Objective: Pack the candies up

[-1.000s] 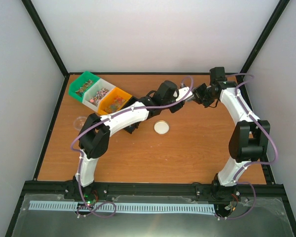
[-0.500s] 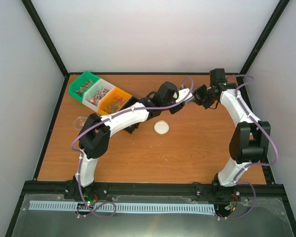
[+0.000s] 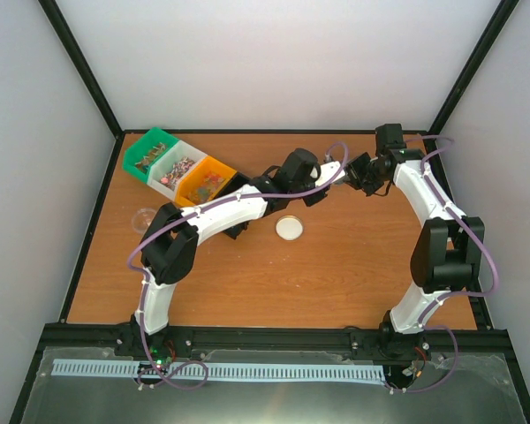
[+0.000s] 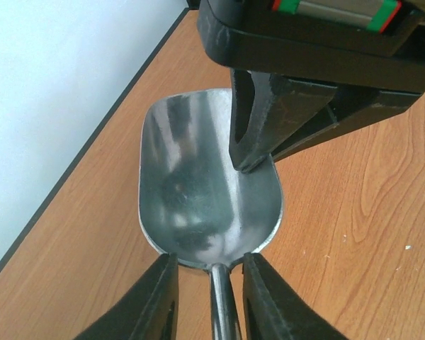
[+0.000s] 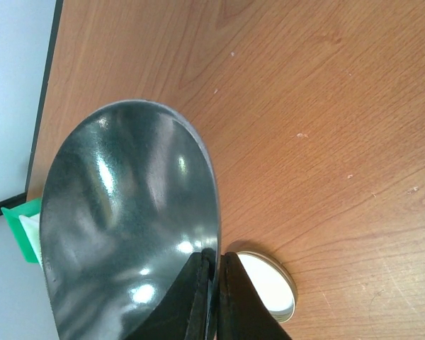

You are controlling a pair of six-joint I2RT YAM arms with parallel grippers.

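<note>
A metal scoop (image 4: 205, 191) is held well above the wooden table, its bowl empty. My left gripper (image 4: 209, 261) is open, its fingers standing either side of the scoop's handle with a gap on each side. My right gripper (image 5: 214, 256) is shut on the rim of the scoop's bowl (image 5: 127, 227); its finger (image 4: 251, 134) shows pinching the rim in the left wrist view. In the top view both grippers meet at the back middle, left (image 3: 331, 172) and right (image 3: 355, 170). The candies (image 3: 178, 166) lie in heaps in bins at the back left.
A green bin (image 3: 155, 140), a white bin (image 3: 191, 150) and an orange bin (image 3: 221, 164) stand in a slanted row. A round white lid (image 3: 289, 228) lies mid-table, also in the right wrist view (image 5: 269, 283). A clear round container (image 3: 144, 216) sits at the left.
My left wrist has shifted slightly left and nearer. The right arm and the scoop have hardly moved.
</note>
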